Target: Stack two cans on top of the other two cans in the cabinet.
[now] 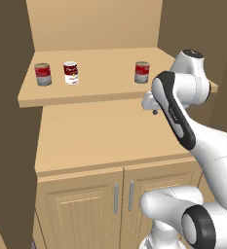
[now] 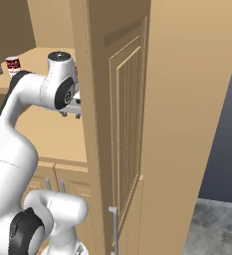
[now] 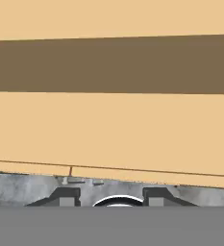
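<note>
Meanwhile, three small tins, a dark-red-and-white labelled can (image 1: 71, 73) between two red-and-grey cans (image 1: 43, 74) (image 1: 142, 72), wait unstacked on the light tan wooden cabinet's shelf (image 1: 105, 92) as the two-finger gripper (image 3: 111, 199), jaws open and empty, apparently must next rise toward the shelf.

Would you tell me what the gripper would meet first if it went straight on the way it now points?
Most likely the cabinet's counter: the hand view, looking along the gripper, has that tan surface at its middle. Depth is hard to judge.
</note>
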Controlling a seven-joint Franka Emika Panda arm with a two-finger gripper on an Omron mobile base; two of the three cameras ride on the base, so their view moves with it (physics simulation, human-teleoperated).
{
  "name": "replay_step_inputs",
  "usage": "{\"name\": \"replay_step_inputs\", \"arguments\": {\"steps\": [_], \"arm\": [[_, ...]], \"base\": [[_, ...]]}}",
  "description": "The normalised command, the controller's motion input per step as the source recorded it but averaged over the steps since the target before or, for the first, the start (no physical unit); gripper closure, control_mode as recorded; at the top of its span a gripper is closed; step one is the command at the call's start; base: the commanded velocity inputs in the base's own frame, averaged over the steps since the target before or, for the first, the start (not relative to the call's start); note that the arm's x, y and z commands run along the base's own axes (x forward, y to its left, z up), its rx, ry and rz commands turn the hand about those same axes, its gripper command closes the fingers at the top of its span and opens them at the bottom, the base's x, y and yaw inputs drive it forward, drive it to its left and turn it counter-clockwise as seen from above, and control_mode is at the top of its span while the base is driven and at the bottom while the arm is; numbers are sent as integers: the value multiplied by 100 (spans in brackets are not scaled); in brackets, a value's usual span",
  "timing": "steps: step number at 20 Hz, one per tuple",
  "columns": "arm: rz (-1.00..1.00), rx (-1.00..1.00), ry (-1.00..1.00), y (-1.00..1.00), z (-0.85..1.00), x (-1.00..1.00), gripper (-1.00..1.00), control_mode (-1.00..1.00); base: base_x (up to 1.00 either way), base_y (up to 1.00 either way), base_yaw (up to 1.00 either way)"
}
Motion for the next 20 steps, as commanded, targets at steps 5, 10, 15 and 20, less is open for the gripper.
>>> {"name": "replay_step_inputs", "arguments": {"steps": [5,10,15,20], "arm": [[0,0,-20,0,0,-21,-100,-100],[1,-2,-74,11,10,-34,-100,-100],[1,-1,-61,14,36,-21,-100,-100],[0,-1,-28,14,54,-1,-100,-100]], "base": [[0,0,0],[0,0,0],[0,0,0],[0,0,0]]}}
